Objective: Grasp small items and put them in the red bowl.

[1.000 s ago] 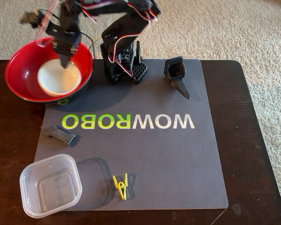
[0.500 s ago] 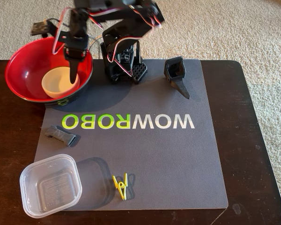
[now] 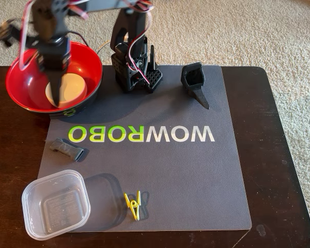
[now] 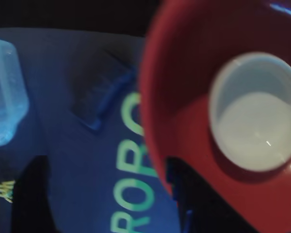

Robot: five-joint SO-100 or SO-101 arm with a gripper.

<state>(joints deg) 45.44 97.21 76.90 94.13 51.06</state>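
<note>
In the fixed view the red bowl (image 3: pixel 20 85) sat at the upper left of the frame, on the dark table (image 3: pixel 279 155) at the corner of the grey mat (image 3: pixel 196 175). The white bowl (image 3: pixel 72 89) lay inside it, right of centre. The gripper (image 3: pixel 55 98) hung over the red bowl with its dark tip pointing down across the white bowl's left edge; whether its fingers were spread or pressed together could not be told, and nothing showed between them.

The wrist view showed the white bowl (image 4: pixel 257 116) upright in the red bowl (image 4: pixel 184 87), at the right of the frame.

On the mat, the grey clip (image 3: pixel 67 148) lay at the left edge, below the lettering. The clear tub (image 3: pixel 55 204) stood at the lower left, overhanging the mat's corner. The yellow clothespin (image 3: pixel 133 204) lay near the bottom, right of the tub and apart from it. The black scoop (image 3: pixel 195 83) stood at the upper middle, just right of the arm's base (image 3: pixel 137 72).
</note>
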